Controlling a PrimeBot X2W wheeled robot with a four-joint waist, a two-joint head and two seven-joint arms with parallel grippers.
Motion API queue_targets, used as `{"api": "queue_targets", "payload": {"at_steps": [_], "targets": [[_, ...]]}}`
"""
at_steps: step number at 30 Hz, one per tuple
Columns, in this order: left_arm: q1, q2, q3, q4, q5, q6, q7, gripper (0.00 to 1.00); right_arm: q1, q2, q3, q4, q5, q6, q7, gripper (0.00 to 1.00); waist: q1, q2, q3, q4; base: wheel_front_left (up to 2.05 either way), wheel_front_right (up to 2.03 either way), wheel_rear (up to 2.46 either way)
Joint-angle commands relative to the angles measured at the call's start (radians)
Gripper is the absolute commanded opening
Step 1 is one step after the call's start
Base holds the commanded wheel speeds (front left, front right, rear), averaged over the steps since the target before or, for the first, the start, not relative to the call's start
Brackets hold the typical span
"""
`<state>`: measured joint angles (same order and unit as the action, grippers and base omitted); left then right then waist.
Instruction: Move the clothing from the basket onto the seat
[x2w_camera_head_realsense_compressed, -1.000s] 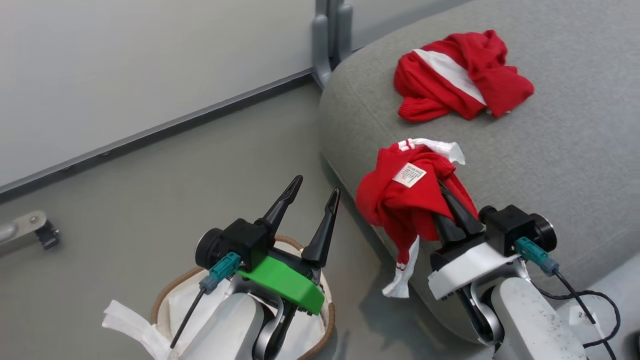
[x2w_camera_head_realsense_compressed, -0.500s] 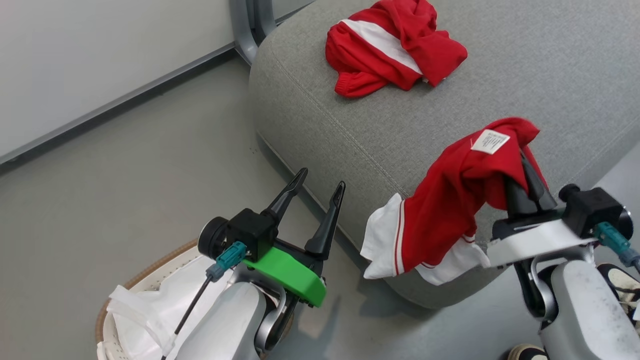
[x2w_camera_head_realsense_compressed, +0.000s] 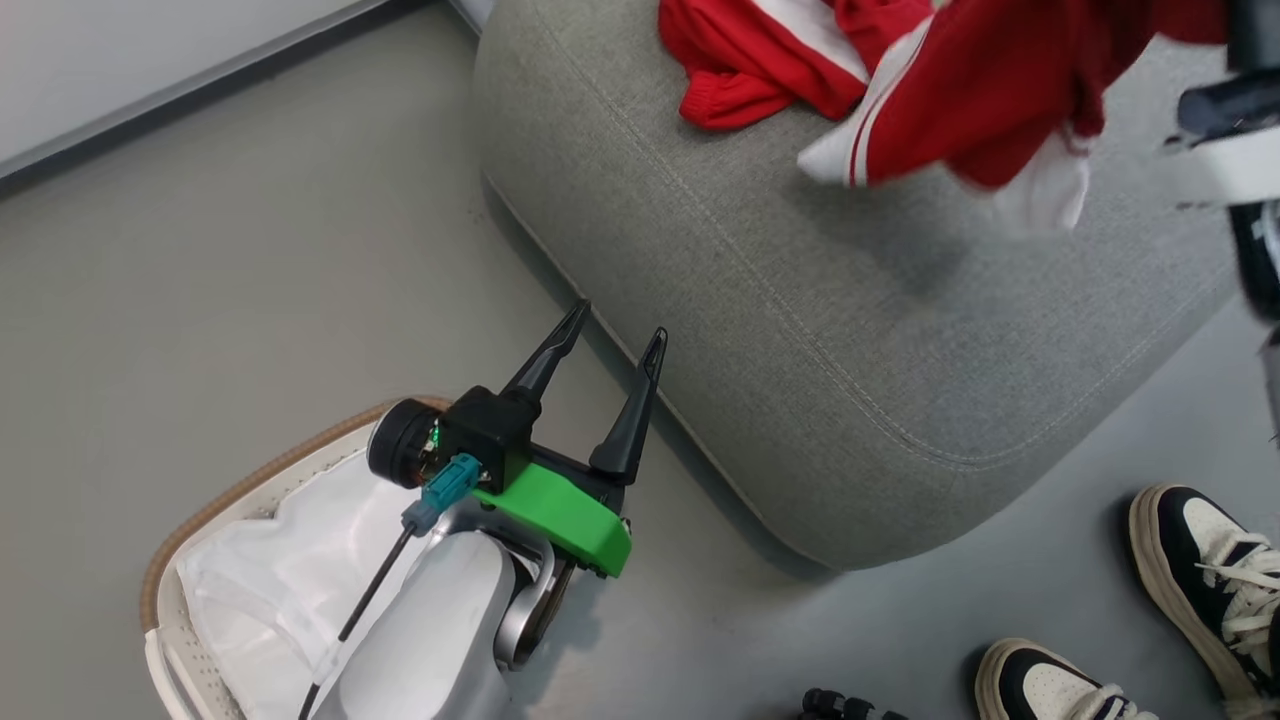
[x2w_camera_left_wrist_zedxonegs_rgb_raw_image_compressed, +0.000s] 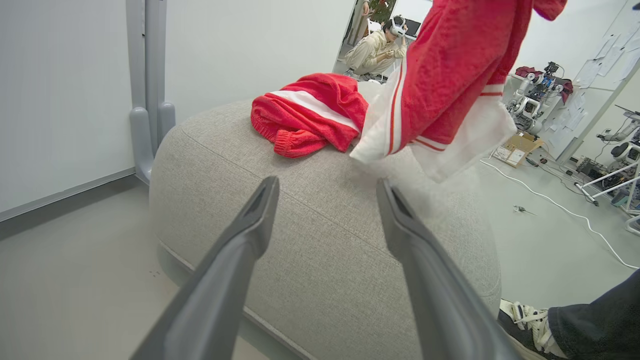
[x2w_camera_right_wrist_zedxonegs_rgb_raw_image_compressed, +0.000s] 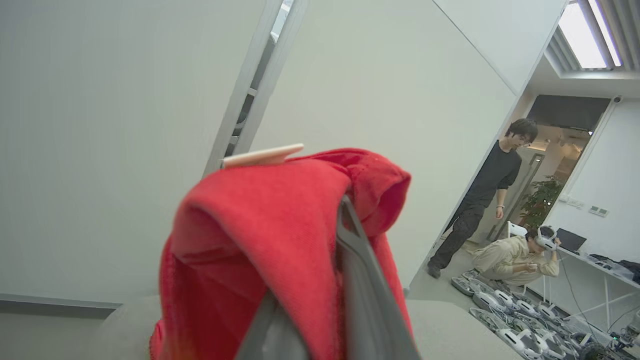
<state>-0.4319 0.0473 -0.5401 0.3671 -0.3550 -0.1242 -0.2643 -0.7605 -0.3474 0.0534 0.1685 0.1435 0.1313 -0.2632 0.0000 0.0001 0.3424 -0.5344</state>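
One piece of red clothing with a white stripe (x2w_camera_head_realsense_compressed: 760, 60) (x2w_camera_left_wrist_zedxonegs_rgb_raw_image_compressed: 305, 115) lies crumpled on the grey seat (x2w_camera_head_realsense_compressed: 800, 350) (x2w_camera_left_wrist_zedxonegs_rgb_raw_image_compressed: 325, 260). A second red and white piece (x2w_camera_head_realsense_compressed: 990, 100) (x2w_camera_left_wrist_zedxonegs_rgb_raw_image_compressed: 450, 75) hangs in the air above the seat, beside the first. My right gripper (x2w_camera_right_wrist_zedxonegs_rgb_raw_image_compressed: 336, 215) is shut on it, and the cloth (x2w_camera_right_wrist_zedxonegs_rgb_raw_image_compressed: 260, 240) drapes over its fingers (x2w_camera_right_wrist_zedxonegs_rgb_raw_image_compressed: 362, 290). My left gripper (x2w_camera_head_realsense_compressed: 618, 322) (x2w_camera_left_wrist_zedxonegs_rgb_raw_image_compressed: 325, 200) stands open with nothing in it, beside the seat's front edge and above the basket (x2w_camera_head_realsense_compressed: 200, 520). The basket holds a white lining (x2w_camera_head_realsense_compressed: 270, 590).
A person's shoes (x2w_camera_head_realsense_compressed: 1200, 570) (x2w_camera_head_realsense_compressed: 1050, 685) stand on the floor by the seat's near right corner, with the leg (x2w_camera_left_wrist_zedxonegs_rgb_raw_image_compressed: 600, 325) close by. Grey wall posts (x2w_camera_left_wrist_zedxonegs_rgb_raw_image_compressed: 147, 90) rise behind the seat. Two people (x2w_camera_right_wrist_zedxonegs_rgb_raw_image_compressed: 480, 200) (x2w_camera_right_wrist_zedxonegs_rgb_raw_image_compressed: 515, 255) and floor cables (x2w_camera_left_wrist_zedxonegs_rgb_raw_image_compressed: 550, 200) are farther off.
The head camera has swung, so the whole picture shifted. My right gripper has carried its red piece up from the seat's front edge to above the seat. The left gripper stays open.
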Motion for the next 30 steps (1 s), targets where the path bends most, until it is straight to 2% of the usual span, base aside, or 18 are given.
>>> {"api": "queue_targets", "payload": {"at_steps": [1,6,15,22,30], "targets": [[-0.019,0.007,0.004,0.002,0.012,-0.004,0.000,1.00,-0.042,-0.020,-0.005,0.010,-0.014,-0.001,-0.002,0.00,0.0000,-0.0001,0.049,0.040,0.00,0.00,0.00],[-0.042,0.006,-0.002,0.008,0.028,-0.005,0.000,1.00,-0.203,-0.100,-0.051,0.076,-0.063,-0.001,-0.002,0.00,0.0000,-0.0001,0.107,0.089,0.00,0.00,0.00],[-0.091,0.006,-0.027,0.003,0.040,-0.001,0.000,1.00,-0.384,-0.176,-0.153,0.231,-0.133,-0.001,-0.002,0.00,0.0000,-0.0001,0.207,0.181,0.00,0.00,0.00],[-0.116,0.006,-0.034,-0.003,0.046,0.020,0.000,1.00,-0.385,-0.175,-0.208,0.319,-0.170,-0.001,-0.002,0.00,0.0000,-0.0001,0.263,0.236,0.00,0.00,0.00],[-0.123,0.006,-0.038,-0.006,0.047,0.032,0.000,1.00,-0.279,-0.118,-0.231,0.425,-0.166,-0.001,-0.002,0.00,0.0000,-0.0001,0.302,0.271,0.00,0.00,0.00]]}}
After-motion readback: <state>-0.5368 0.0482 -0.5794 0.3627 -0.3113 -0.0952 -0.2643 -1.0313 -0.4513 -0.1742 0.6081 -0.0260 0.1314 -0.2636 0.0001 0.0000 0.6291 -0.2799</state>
